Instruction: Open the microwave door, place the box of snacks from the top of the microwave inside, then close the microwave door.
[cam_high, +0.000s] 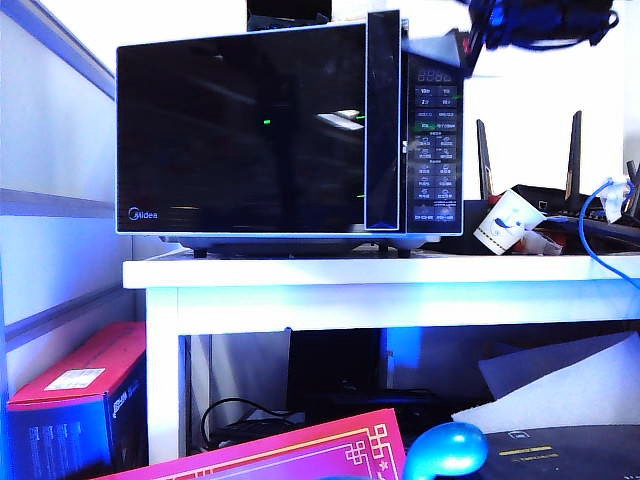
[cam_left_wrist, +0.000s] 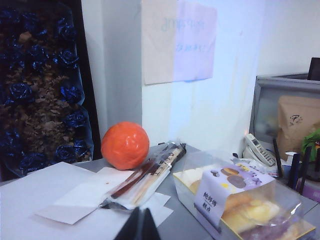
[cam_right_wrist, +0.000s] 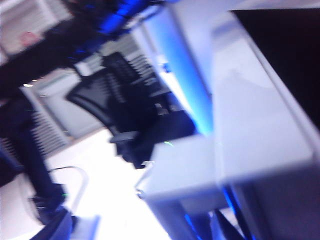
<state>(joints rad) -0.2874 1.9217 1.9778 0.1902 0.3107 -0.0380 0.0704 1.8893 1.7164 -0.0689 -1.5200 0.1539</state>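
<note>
On white table (cam_high: 300, 272): microwave (cam_high: 285, 130) sits here, 9 o'clock half of the tabletop in exterior view
microwave door (cam_high: 240, 130): glossy black, looks closed; can't tell if cracked at the handle strip
button panel (cam_high: 434, 150): 3 o'clock side of door, display lit
box of snacks (cam_left_wrist: 235, 197): clear-topped carton with pastries and a purple label, on a grey surface in left wrist view; not visible in exterior view
left gripper (cam_left_wrist: 140, 226): dark fingertips pressed together, holding nothing, just short of box and chopstick packet (cam_left_wrist: 147, 177)
orange ball (cam_left_wrist: 125, 145): behind the packet, touching it
right gripper (cam_right_wrist: 216, 231): very blurred, fingers spread wide, nothing seen between them, close to a white edge
right arm (cam_high: 540, 20): dark blur at 1 o'clock of microwave
paper cup (cam_high: 500, 222): tipped over, 3 o'clock of microwave
</note>
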